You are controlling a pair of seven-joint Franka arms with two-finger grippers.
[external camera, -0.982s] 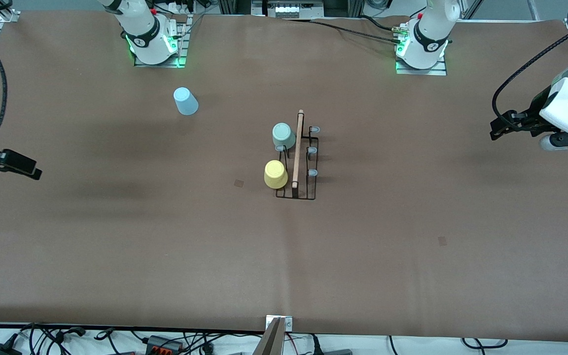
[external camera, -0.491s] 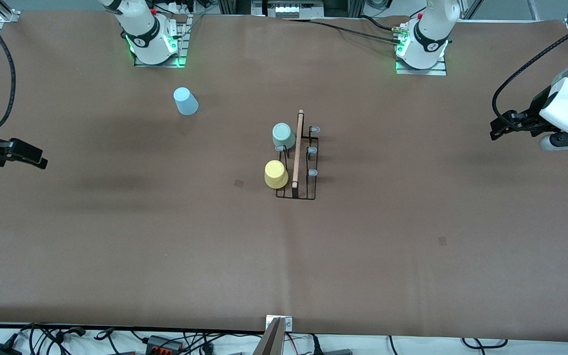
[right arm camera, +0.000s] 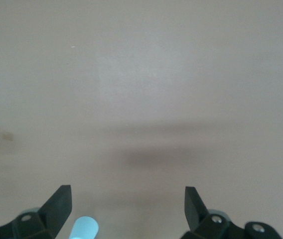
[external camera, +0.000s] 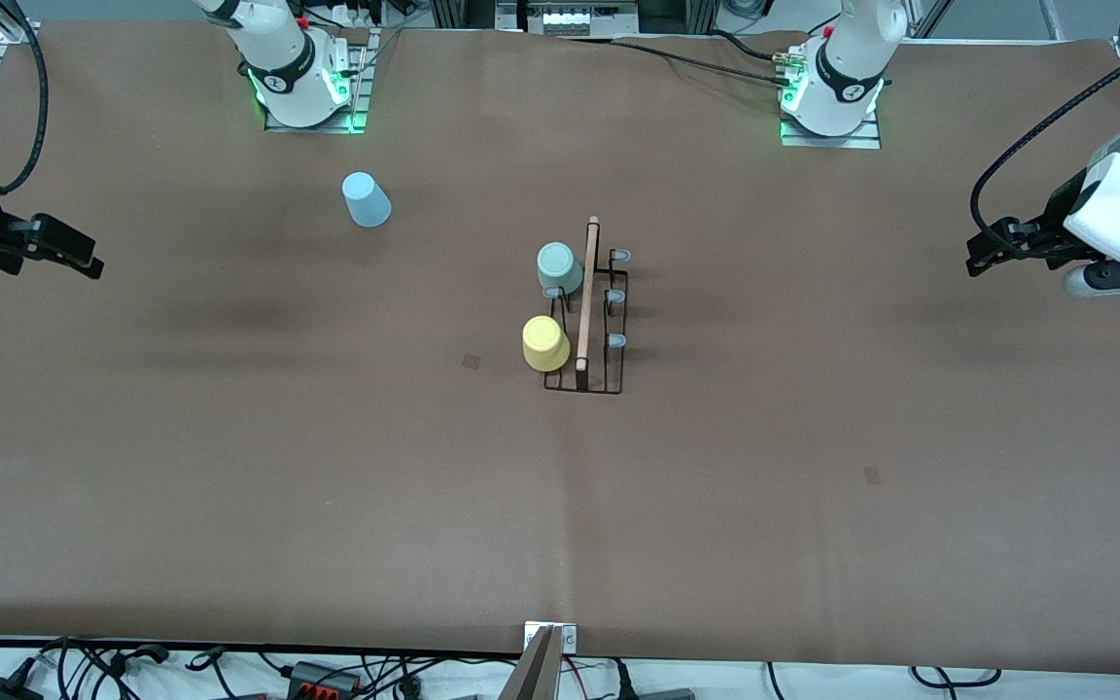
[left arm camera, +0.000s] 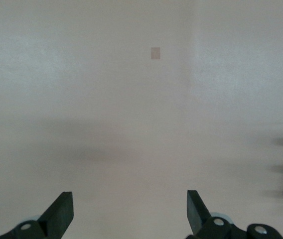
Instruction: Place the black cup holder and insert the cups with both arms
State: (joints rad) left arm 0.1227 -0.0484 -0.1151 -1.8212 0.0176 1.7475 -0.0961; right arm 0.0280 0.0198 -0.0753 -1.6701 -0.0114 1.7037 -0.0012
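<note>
Rack: the black cup holder [external camera: 587, 316] stands in the middle of the frame on the desk [external camera: 327, 486], its wooden handle running up and down the frame, toward the robots' bases and back.

Cups on the rack: the mint green cup [external camera: 558, 267] and the yellow cup [external camera: 544, 343] sit upside down on the prongs at the side toward the right arm's end; the yellow one is lower in the frame.

Free prongs: three grey tips [external camera: 616, 297] at the rack's other side are bare.

Cup left over: the light blue cup [external camera: 366, 199] stands upside down in the upper left of the frame, well apart from the rack, near the right arm's base.

Right gripper: the right gripper [external camera: 64, 251] hangs at the left edge of the frame, its jaws wide apart and holding nothing; its wrist view shows the same [right arm camera: 126, 204], with the blue cup [right arm camera: 83, 229] peeping in at the edge.

Left gripper: the left gripper [external camera: 993, 251] waits at the right edge of the frame, jaws wide [left arm camera: 129, 211], nothing in them.

Nearer arm: I judge the right arm is nearer to the blue cup; the cup lies up and to the right of its gripper in the frame.

Open room: the desk between that gripper and the cup is bare, so the path looks free.
</note>
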